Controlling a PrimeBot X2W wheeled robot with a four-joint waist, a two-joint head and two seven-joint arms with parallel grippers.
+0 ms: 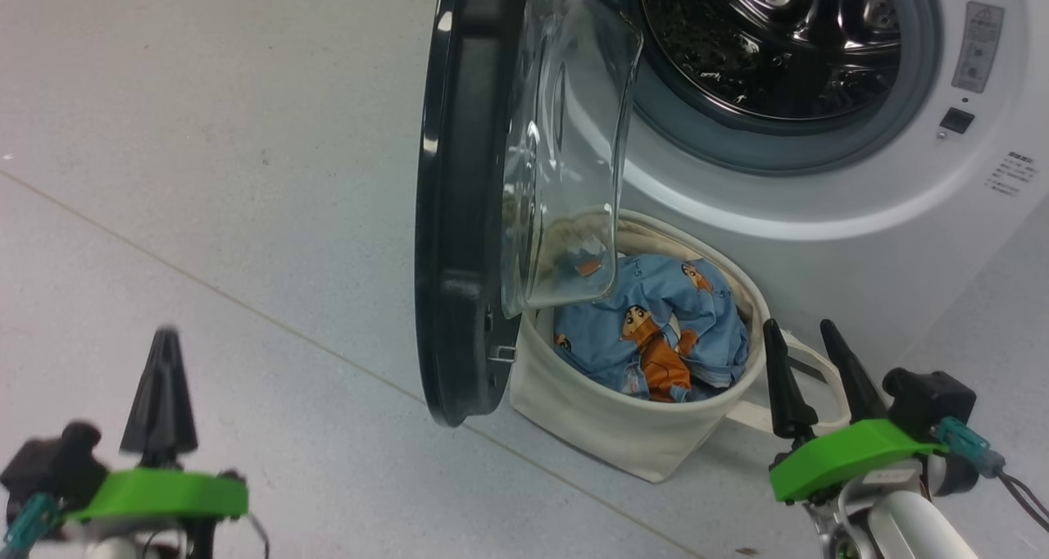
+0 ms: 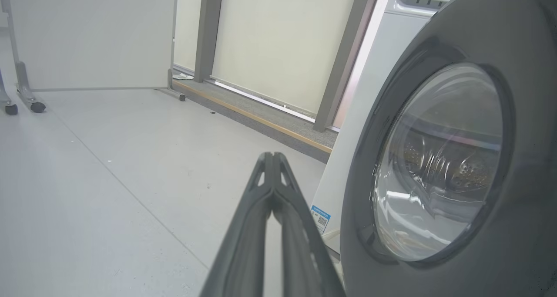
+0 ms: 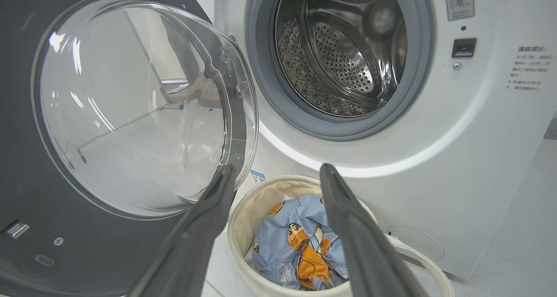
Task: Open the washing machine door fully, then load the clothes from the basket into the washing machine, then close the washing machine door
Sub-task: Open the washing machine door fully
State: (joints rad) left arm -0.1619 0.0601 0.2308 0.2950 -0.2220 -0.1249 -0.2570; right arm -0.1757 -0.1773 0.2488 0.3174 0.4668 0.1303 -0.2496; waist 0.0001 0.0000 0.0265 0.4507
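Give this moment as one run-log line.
black-rimmed glass door: open | blue cartoon-print clothes: in cream canvas basket | left gripper: shut, empty | right gripper: open, empty

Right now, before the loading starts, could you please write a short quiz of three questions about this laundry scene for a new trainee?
1. True or false: the washing machine door is shut.
2. Fill the gap: the right end effector is open, while the left end effector is ____.
3. Choose one: the clothes are
A) in the basket
B) draped over the washing machine door
C) gripped by the right end effector

Key: 1 false; 2 shut; 3 A.
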